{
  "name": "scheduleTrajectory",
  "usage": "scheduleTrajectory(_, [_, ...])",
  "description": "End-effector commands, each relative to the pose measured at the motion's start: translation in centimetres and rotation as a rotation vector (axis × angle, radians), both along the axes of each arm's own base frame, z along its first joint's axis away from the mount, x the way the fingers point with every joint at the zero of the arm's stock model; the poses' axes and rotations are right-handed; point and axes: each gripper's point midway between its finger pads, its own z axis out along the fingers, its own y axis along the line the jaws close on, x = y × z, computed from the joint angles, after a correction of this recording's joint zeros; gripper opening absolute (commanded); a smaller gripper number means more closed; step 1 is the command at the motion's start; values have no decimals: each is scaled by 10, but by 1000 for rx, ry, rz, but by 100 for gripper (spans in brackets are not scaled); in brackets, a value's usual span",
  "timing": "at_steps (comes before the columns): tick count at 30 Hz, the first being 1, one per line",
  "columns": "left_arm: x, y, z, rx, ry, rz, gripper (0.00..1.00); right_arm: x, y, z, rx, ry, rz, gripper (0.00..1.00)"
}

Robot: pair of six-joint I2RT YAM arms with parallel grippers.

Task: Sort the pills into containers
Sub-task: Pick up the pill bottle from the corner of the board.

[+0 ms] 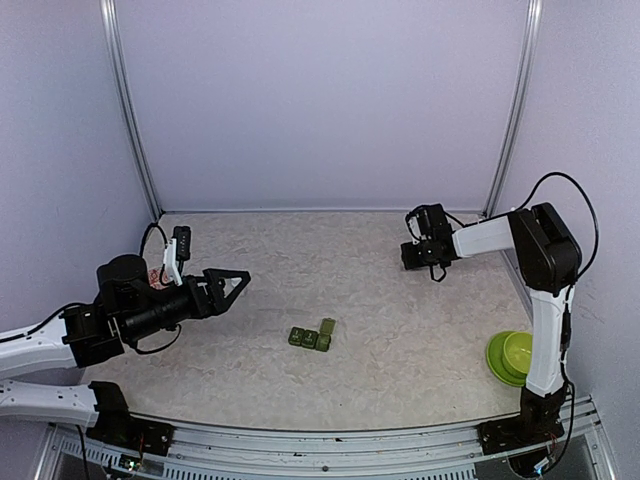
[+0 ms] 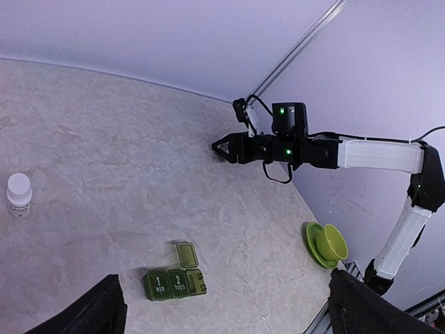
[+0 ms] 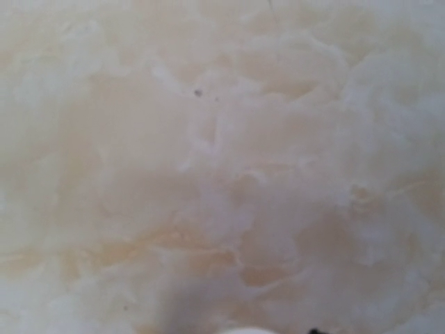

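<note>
A green pill box (image 1: 312,337) lies mid-table; in the left wrist view the pill box (image 2: 174,283) shows two shut lids marked MON and TUES and a third lid flipped open. My left gripper (image 1: 226,284) hovers open to its left, its fingers (image 2: 97,313) framing that view with nothing between them. My right gripper (image 1: 410,257) is low on the table at the back right, its tips (image 2: 221,147) half open. Its own view is a blurred close-up of the tabletop, with a white rounded edge (image 3: 247,330) at the bottom. No pill shows plainly.
A white bottle (image 2: 19,194) stands by the left arm, half hidden in the top view. A green cup on a saucer (image 1: 510,356) sits at the near right by the right arm's base. Walls close the back and sides.
</note>
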Motion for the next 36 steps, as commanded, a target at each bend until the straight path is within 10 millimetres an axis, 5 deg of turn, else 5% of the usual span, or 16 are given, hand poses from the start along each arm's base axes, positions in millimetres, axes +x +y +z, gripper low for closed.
scheduleTrajectory(1, [-1,3,0,-14,-9,7,99,7,-4,2,5,-31,3,47])
scheduleTrajectory(10, [0,1,-1,-17,-2,5,99,1,-4,-2,-8,-24,23,27])
scheduleTrajectory(16, [1,1,-3,-8,-2,7,99,-20,5,24,-1,-57,69,23])
scheduleTrajectory(22, [3,6,-2,7,-27,34,99,-76,36,58,16,-89,161,22])
scheduleTrajectory(28, [0,20,13,-157,-82,32,99,-155,70,57,33,-81,267,23])
scheduleTrajectory(32, [-4,33,3,-225,-117,11,99,-193,87,66,39,-108,315,24])
scheduleTrajectory(36, [8,27,-15,-46,-73,40,99,-221,101,68,57,-114,347,25])
